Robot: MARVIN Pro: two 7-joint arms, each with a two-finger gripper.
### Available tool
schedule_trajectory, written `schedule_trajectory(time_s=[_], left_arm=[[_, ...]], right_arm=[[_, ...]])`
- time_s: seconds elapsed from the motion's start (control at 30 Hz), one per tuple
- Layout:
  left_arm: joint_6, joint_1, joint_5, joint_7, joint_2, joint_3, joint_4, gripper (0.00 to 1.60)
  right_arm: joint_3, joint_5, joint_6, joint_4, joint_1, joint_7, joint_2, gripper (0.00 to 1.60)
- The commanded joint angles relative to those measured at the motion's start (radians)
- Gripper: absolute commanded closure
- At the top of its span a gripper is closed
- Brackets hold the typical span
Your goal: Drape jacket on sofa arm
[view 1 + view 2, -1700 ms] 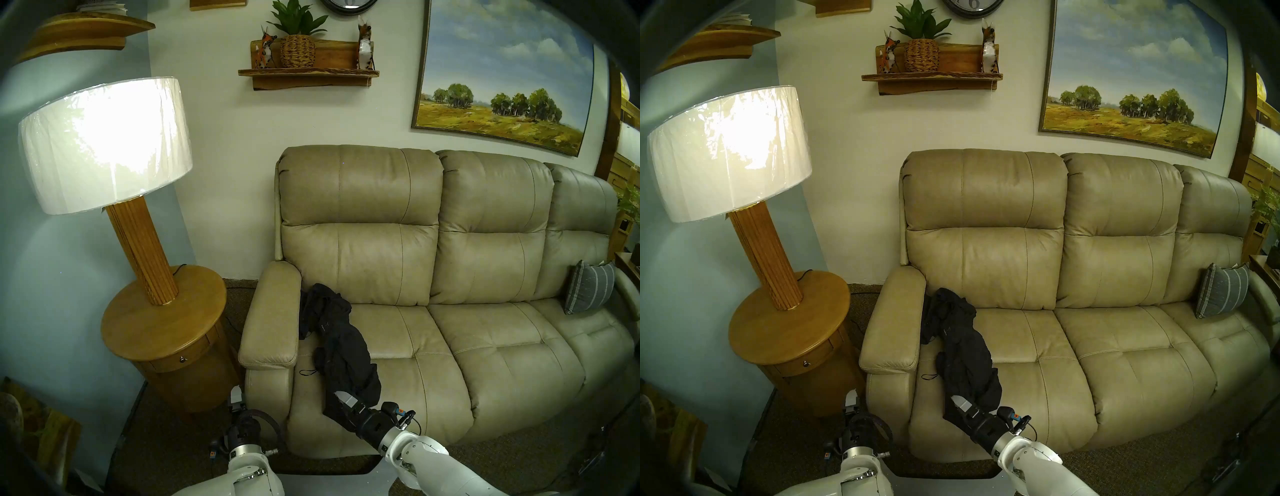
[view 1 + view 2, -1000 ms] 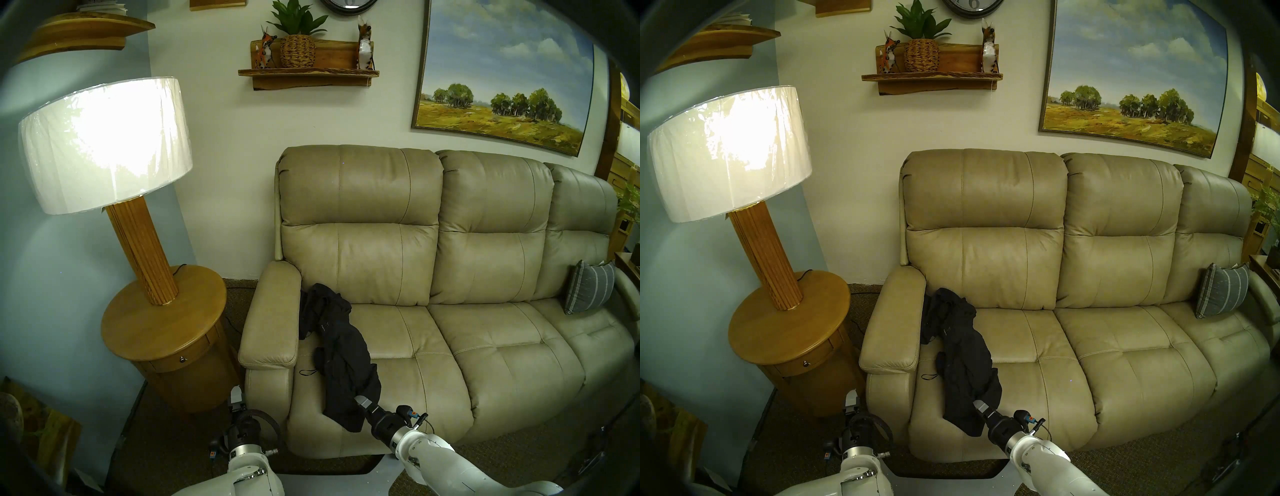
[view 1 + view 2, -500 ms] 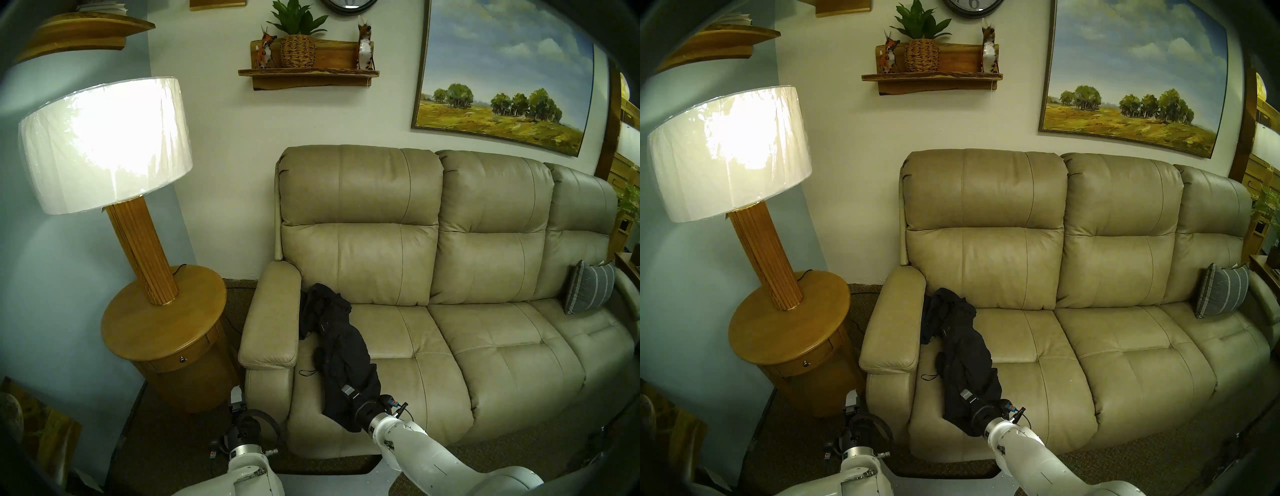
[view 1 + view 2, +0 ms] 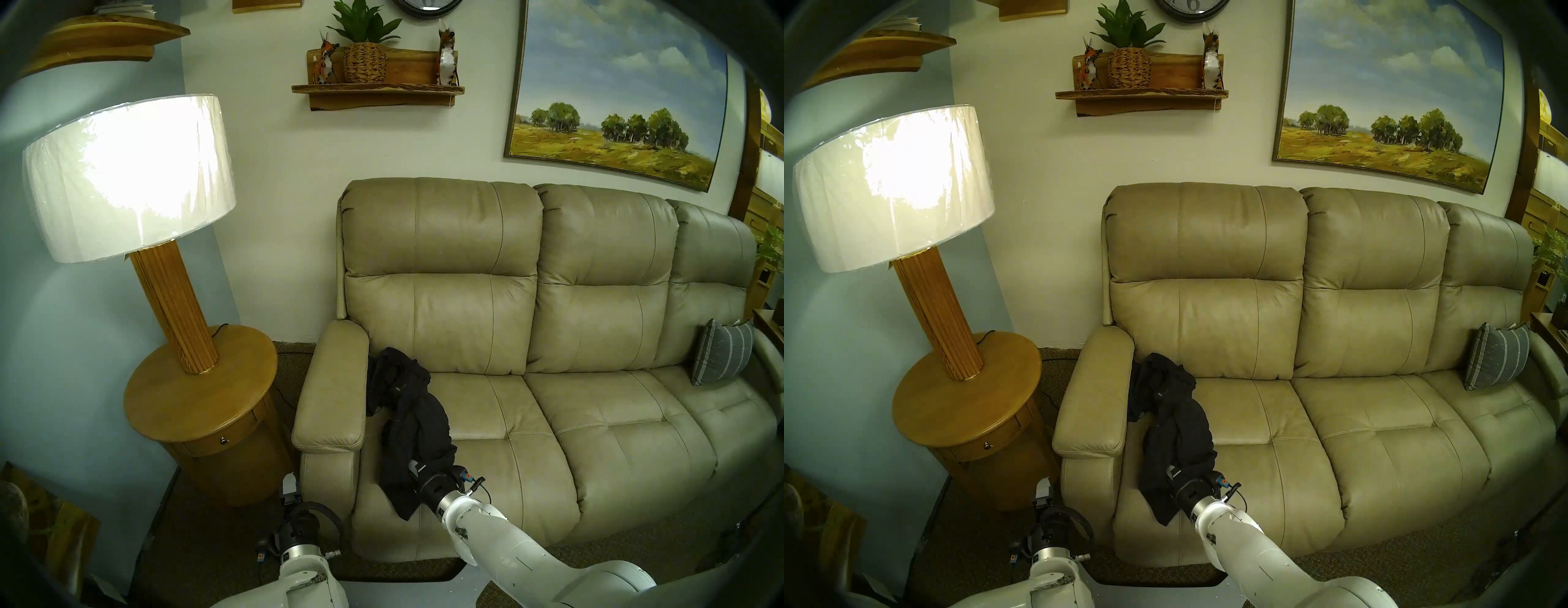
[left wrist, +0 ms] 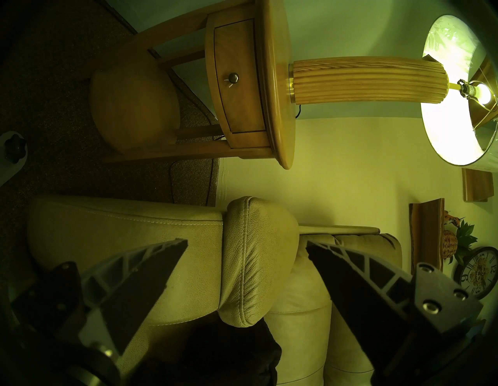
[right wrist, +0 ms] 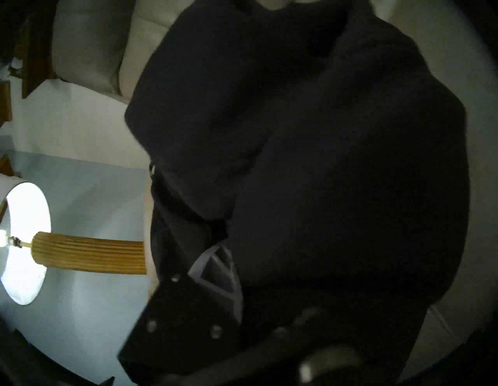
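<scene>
White arms, black wrists, grey ribbed fingers, orange tags

To your left stands a round honey-coloured wooden side table with a small drawer and dark knob; on it rises a lit lamp with a fluted wooden column and a broad white drum shade. Above, you see a rustic wooden wall shelf bearing a leafy plant in a woven basket pot between two painted animal figurines. A round dark-rimmed wall clock hangs higher. At your right, a framed landscape painting of trees and sky leans outward. A grey striped throw pillow rests at the far seat's end. Brown carpet covers the floor.
</scene>
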Motion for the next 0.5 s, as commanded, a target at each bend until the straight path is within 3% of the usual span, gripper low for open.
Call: schedule_trajectory(time_s=[0.0,0.13,0.43,0.47], left_arm=[[0.0,0.0,0.002,-0.004,0.0,0.0,-0.004,0.0],[0.0,0.0,0.003,-0.002,0.0,0.0,-0.003,0.0],[0.0,0.0,0.004,0.0,-0.001,-0.001,-0.003,0.0],[0.001,0.0,0.004,0.0,-0.001,-0.001,-0.003,0.0]], right_arm=[[-0.015,-0.004,-0.011,-0.111,0.079,0.091,-0.064,1.6],[-0.046,-0.026,-0.006,-0.139,0.117,0.095,-0.113,1.6],[-0.181,-0.094,0.021,-0.185,0.207,-0.01,-0.207,1.6],[-0.205,-0.092,0.03,-0.219,0.185,-0.017,-0.175,1.6]])
